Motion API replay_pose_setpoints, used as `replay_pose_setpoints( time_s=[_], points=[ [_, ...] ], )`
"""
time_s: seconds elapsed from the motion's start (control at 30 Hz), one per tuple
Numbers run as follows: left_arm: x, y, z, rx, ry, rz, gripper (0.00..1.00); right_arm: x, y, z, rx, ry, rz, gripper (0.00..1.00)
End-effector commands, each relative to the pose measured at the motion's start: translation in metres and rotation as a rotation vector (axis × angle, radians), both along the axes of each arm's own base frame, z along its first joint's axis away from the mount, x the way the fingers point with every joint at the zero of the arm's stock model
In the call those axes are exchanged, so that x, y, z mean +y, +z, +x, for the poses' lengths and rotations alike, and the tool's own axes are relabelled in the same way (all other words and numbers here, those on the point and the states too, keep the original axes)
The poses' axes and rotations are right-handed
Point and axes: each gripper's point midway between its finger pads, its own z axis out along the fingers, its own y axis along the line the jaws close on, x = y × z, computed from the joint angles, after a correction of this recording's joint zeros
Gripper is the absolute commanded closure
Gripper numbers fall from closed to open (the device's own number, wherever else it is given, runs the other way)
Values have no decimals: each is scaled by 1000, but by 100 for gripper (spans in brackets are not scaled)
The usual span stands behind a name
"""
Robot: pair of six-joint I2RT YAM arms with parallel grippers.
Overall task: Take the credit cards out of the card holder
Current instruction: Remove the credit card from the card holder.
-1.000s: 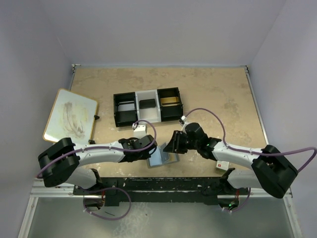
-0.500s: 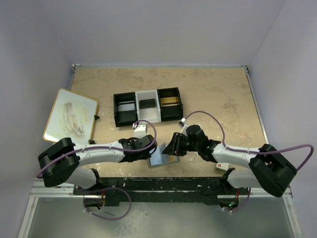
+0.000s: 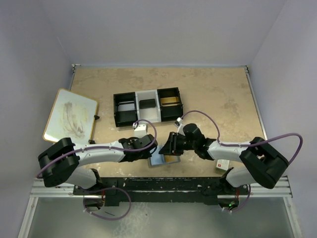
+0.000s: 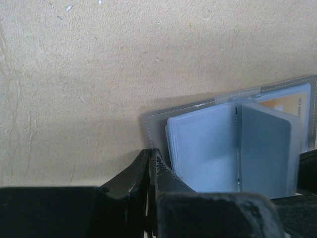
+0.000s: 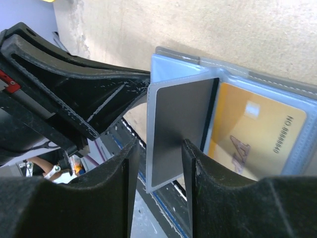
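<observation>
Starting from the table [image 3: 223,94], a board [image 3: 69,115] is seen well to the left of the left gripper [image 3: 151,148], and a tray [image 3: 115,109] well beyond both grippers; neither is touched. The holder [image 3: 159,159] is laid open on the table between the two grippers.

In the left wrist view the left gripper's fingers are shown together, with nothing held between them. Their tips are set at the holder's nearest corner. Whether that corner is pinned or only touched cannot be told.

The right gripper [image 5: 159,146] is held apart, its fingers standing on either side of a clear leaf [image 5: 150,139] that is raised upright from the holder. A sliver of gap is seen beside one finger, so the leaf is judged to be straddled, not clamped. A dark card [image 5: 181,124] is sheathed in that leaf. A yellow card [image 5: 252,134] is seen in a flat pocket beyond the right finger.

The step in hand is judged to be the pinch on the dark card, and several slips could be caused from here:

- If leaf and card are clamped together, the card would be locked in its sleeve, and the whole holder would be lifted or dragged on the pull.
- If only the corner is caught by the left tips, the holder could be pivoted or slid out from under them.
- The limp leaf could be folded over by a closing finger, and the card's edge would be missed.
</observation>
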Motion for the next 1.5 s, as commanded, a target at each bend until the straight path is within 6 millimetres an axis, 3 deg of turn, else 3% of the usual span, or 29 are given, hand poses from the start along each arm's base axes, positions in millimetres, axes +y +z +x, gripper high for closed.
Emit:
replay_pose_setpoints(
  time_s=[0.0, 0.4, 0.53, 0.67, 0.93, 1.03, 1.23, 1.47],
  points=[
    [-14, 17, 9, -34, -6, -46, 100, 19, 28, 10, -72, 53, 83, 57],
    [-7, 28, 12, -63, 33, -53, 99, 11, 25, 13, -64, 21, 21, 54],
    [-7, 43, 14, -90, 44, -82, 90, 1, 27, 26, -112, -49, -49, 54],
    [-7, 63, 18, -130, 60, -128, 73, -9, 23, 34, -137, -111, -96, 54],
    [-25, 99, 24, -173, 18, -207, 54, -13, 33, 32, -208, -129, -25, 53],
    [-33, 93, 23, -148, -8, -203, 49, -11, 36, 29, -191, -123, -6, 54],
    [-35, 50, 17, -41, -21, -83, 49, -3, 24, 23, -134, -79, 1, 59],
    [-29, 34, 13, -26, -1, -81, 62, 0, 8, 17, -70, -63, 2, 63]
  ],
)
